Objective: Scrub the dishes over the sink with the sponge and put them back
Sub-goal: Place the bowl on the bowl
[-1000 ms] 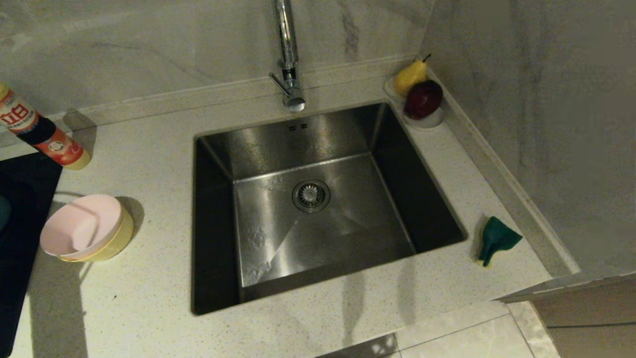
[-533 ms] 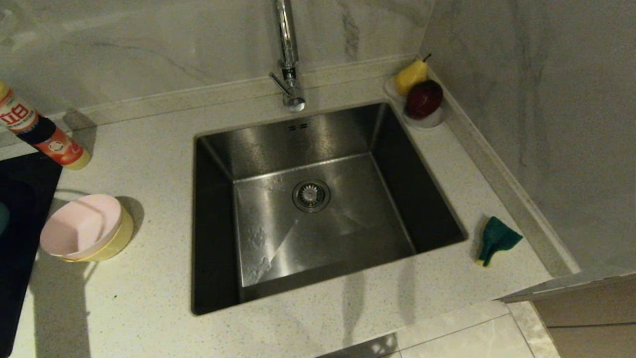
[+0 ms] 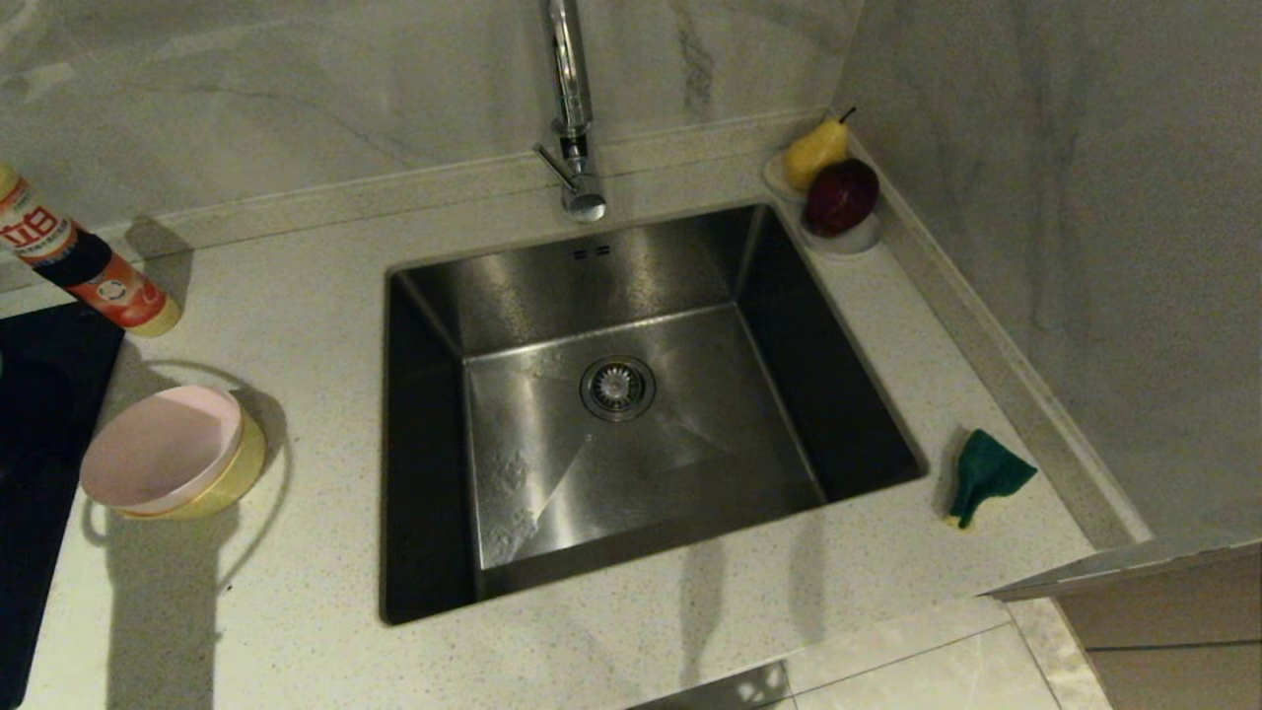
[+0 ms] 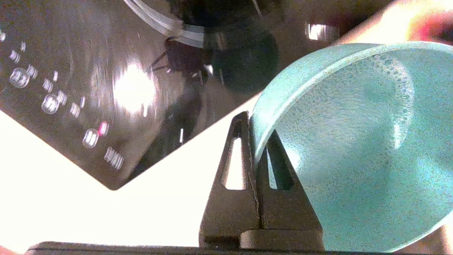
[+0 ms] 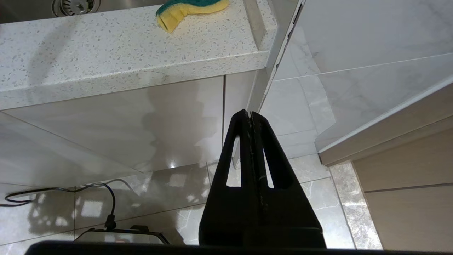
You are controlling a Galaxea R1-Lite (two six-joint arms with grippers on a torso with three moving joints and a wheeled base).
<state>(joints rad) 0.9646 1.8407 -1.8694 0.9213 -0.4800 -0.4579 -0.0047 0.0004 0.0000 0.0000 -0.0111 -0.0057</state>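
Note:
In the left wrist view my left gripper (image 4: 255,124) is shut on the rim of the light blue bowl (image 4: 354,141), which hangs tilted over the black cooktop (image 4: 106,88). This gripper is outside the head view. A pale pink bowl (image 3: 158,449) sits nested in a yellow bowl (image 3: 232,473) on the counter left of the sink (image 3: 592,266). The sponge (image 3: 986,473) lies crumpled on the counter right of the sink, its yellow face showing in the right wrist view as sponge (image 5: 191,9). My right gripper (image 5: 250,114) hangs shut and holds nothing, below the counter edge.
A tall chrome tap (image 3: 570,99) stands behind the sink. A detergent bottle (image 3: 79,261) stands at the far left by the black cooktop (image 3: 39,444). A pear (image 3: 816,150) and a dark red fruit (image 3: 840,195) sit on white saucers in the back right corner.
The bit of blue bowl at the head view's left edge has gone out of sight. A ring-shaped shadow now falls around the pink and yellow bowls. The pink bowl lies as before.

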